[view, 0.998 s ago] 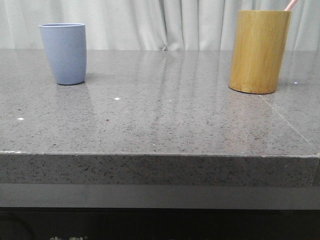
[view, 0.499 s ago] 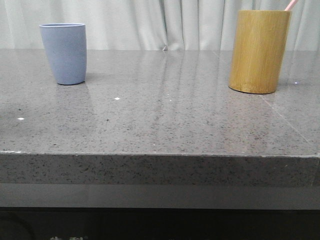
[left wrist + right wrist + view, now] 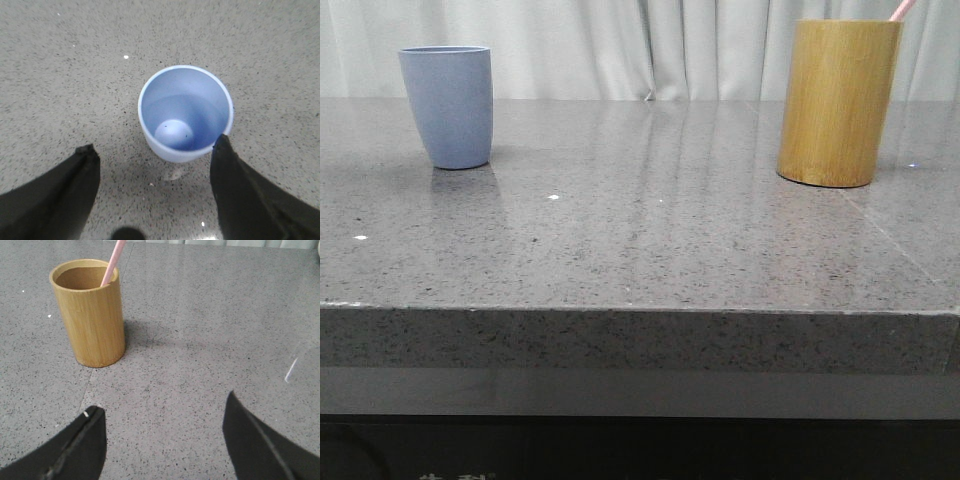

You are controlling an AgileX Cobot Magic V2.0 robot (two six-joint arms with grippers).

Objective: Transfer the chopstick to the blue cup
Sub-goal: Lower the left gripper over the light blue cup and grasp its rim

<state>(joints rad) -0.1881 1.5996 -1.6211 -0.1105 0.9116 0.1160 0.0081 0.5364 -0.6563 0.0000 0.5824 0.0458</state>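
Note:
The blue cup [image 3: 447,106] stands upright at the far left of the grey stone table; from above in the left wrist view [image 3: 185,114] it is empty. A pale pink chopstick [image 3: 901,10] sticks out of the yellow-brown bamboo holder [image 3: 837,102] at the far right, and shows leaning on the holder's rim in the right wrist view [image 3: 112,263]. My left gripper [image 3: 155,150] is open above the table, just short of the cup, one finger [image 3: 235,180] overlapping its rim. My right gripper [image 3: 162,410] is open and empty, well short of the holder [image 3: 92,315]. Neither gripper shows in the front view.
The grey speckled table [image 3: 640,230] ends in a front edge near the camera. A pale curtain [image 3: 640,45] hangs behind it. A seam in the stone [image 3: 87,385] runs by the holder's base.

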